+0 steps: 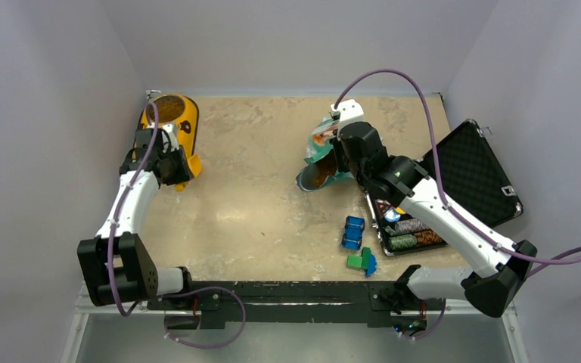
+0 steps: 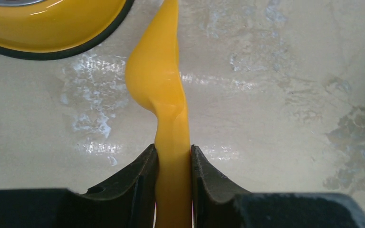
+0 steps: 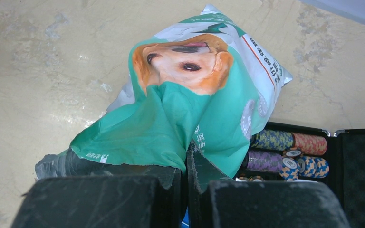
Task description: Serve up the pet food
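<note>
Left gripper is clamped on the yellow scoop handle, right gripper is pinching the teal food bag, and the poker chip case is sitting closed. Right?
Not quite: the poker chip case is open, its lid laid back and chip stacks showing, per the top external view. The left gripper does clamp the yellow scoop handle, and the right gripper pinches the teal food bag.

- Counter [image 1: 265, 189]: beige, marbled with pale and grey patches, glossy in places; enclosed by plain light walls on three sides.
- Black case [image 1: 475, 174]: lies open at the right side of the counter, its lid folded back to show dark textured foam lining.
- Poker chips [image 1: 408, 231]: stacked in rows on their sides within the near half of the case; colours include green, purple, pink and blue-and-white.
- Blue toy block [image 1: 353, 232]: on the counter just left of the case.
- Green-and-blue toy block [image 1: 362, 261]: near the front edge, just below the blue one, apart from it.
</note>
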Controlling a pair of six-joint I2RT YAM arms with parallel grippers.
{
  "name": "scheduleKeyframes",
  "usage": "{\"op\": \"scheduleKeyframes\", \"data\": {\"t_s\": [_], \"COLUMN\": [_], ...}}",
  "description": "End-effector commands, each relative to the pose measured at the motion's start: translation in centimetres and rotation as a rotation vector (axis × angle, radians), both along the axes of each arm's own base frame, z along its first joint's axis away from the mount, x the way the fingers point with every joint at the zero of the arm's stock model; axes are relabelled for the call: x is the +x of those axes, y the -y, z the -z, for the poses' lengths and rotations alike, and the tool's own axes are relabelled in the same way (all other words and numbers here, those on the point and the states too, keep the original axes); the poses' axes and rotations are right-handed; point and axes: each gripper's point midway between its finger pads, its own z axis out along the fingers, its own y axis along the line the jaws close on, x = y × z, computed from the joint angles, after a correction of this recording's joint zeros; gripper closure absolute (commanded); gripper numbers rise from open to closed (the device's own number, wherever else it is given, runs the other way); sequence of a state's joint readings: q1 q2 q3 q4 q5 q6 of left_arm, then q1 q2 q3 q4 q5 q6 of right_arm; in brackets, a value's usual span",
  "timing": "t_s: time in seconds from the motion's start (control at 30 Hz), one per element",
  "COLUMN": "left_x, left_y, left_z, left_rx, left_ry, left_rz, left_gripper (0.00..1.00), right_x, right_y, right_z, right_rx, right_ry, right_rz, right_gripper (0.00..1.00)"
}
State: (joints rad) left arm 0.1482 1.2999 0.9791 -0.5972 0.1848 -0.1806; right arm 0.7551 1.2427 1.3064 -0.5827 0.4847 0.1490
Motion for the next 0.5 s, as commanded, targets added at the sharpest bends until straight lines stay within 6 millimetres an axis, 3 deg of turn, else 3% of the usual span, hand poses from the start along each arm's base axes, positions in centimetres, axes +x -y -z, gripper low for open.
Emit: {"op": "scheduleKeyframes", "data": {"t_s": [0.0,0.1,0.23,0.47], "left_x": [1.7,0.6,-0.3,-2.2], "left_y": [-2.2,-1.0,0.2,-0.5], "left_z": [0.6,2.6,3.5,3.9], "left_rx": [0.074,-0.027,-0.11,-0.066], "left_ry": [-0.033,-0.181,-0.208,-0.261], "left_rz": [-0.075,-0.081,-0.106,-0.148], "left_gripper": [1.0,1.0,0.98,0.69], "right_x": [0.2,0.1,0.1,-0.2], "right_y": [-0.6,-0.7,-0.8,-1.3], "right_z": [-5.9,-6.0,-6.1,-6.2], "right_rx": [0.138,0.14,0.138,0.142], "right_ry": [0.158,0.16,0.166,0.167], "right_rz": [-0.001,-0.006,-0.013,-0.035], "right_gripper": [1.0,1.0,1.0,1.0]}}
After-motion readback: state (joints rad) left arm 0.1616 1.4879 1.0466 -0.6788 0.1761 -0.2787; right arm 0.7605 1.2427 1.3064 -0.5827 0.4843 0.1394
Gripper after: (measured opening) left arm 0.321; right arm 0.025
